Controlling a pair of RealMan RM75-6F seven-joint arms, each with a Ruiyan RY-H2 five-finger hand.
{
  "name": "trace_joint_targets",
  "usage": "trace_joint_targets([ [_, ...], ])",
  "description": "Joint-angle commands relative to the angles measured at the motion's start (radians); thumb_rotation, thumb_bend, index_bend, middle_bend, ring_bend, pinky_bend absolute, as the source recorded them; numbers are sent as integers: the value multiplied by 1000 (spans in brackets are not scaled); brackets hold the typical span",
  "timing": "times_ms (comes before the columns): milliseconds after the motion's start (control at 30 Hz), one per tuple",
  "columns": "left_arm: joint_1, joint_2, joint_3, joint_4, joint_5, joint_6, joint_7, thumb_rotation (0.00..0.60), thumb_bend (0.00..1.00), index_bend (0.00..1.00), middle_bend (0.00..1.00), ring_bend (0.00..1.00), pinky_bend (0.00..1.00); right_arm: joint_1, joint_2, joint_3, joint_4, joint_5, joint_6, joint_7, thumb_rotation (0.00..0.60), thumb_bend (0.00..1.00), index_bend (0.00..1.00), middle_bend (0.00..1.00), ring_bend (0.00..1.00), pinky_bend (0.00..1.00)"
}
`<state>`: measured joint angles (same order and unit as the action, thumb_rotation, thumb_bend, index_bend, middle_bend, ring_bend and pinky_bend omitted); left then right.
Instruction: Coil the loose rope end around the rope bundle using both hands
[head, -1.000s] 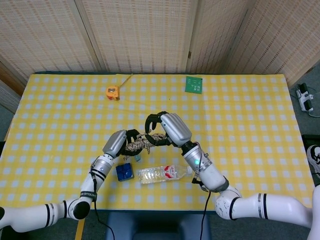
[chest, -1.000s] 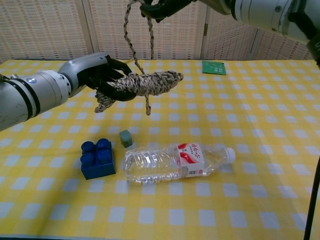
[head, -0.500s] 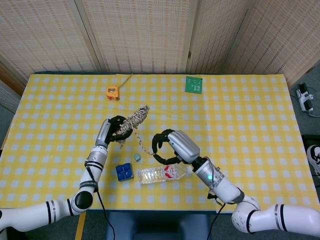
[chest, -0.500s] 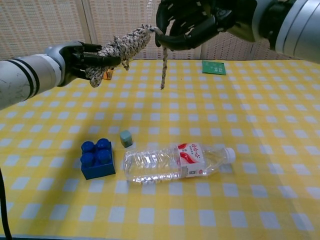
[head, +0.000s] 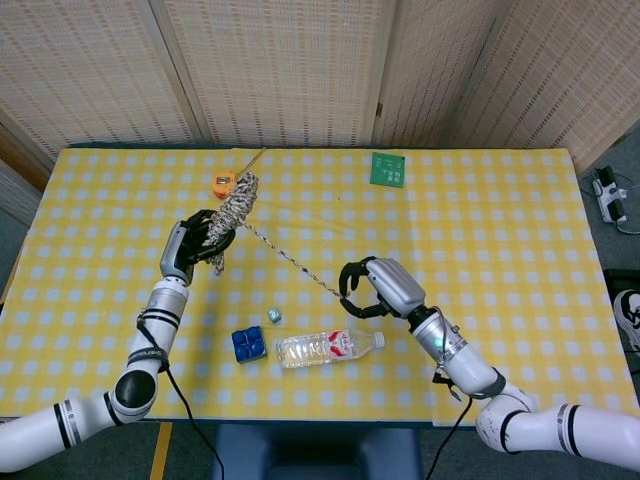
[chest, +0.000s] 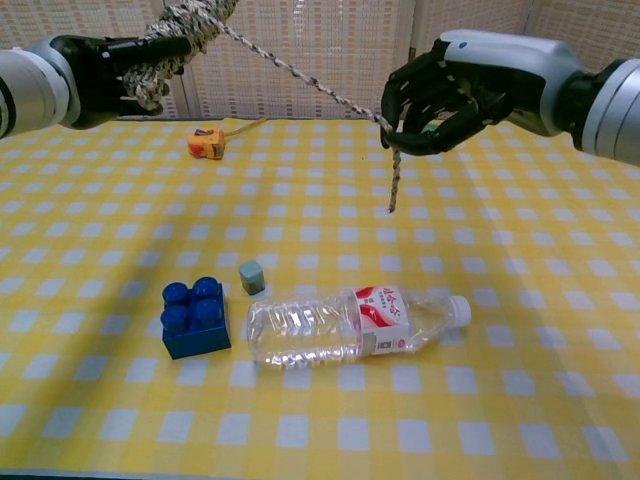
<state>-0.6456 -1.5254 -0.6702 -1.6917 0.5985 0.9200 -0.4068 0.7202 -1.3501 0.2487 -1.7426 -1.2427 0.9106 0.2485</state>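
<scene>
Your left hand has the speckled grey-and-white rope bundle gripped by its lower part, fingers wrapped around it, holding it raised above the yellow-and-white checked counter on the left side. In the chest view that same hand sits high at the left edge, the bundle tilting up and to the right out of its grasp.

The loose rope end runs taut from the bundle down and across to your right hand. Your right hand pinches the strand in its curled dark fingers, and a short tail hangs straight down below the grip, clear of the counter.

Below, on the counter: a clear plastic water bottle with a red label lies on its side, cap pointing right. Just beside its base sits a blue toy building block, and a small grey-green cube stands near both. At the back, an orange tape measure rests just behind the raised bundle, and a green circuit board lies well apart near the far edge.
</scene>
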Motion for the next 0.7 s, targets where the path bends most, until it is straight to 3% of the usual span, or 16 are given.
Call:
trace_joint_targets([
  [33, 32, 24, 0, -47, 63, -32, -56, 600, 698, 740, 748, 723, 798, 14, -12, 25, 36, 67, -28, 17, 600, 607, 708, 522, 502, 324],
  [300, 71, 64, 12, -129, 195, -107, -160, 600, 699, 740, 747, 720, 797, 74, -73, 76, 148, 218, -78, -29, 600, 607, 708, 523, 504, 324],
  [700, 92, 134, 65, -148, 517, -325, -360, 600, 698, 737, 747, 710, 797, 183, -118, 171, 164, 403, -138, -73, 600, 612, 708, 523, 504, 324],
])
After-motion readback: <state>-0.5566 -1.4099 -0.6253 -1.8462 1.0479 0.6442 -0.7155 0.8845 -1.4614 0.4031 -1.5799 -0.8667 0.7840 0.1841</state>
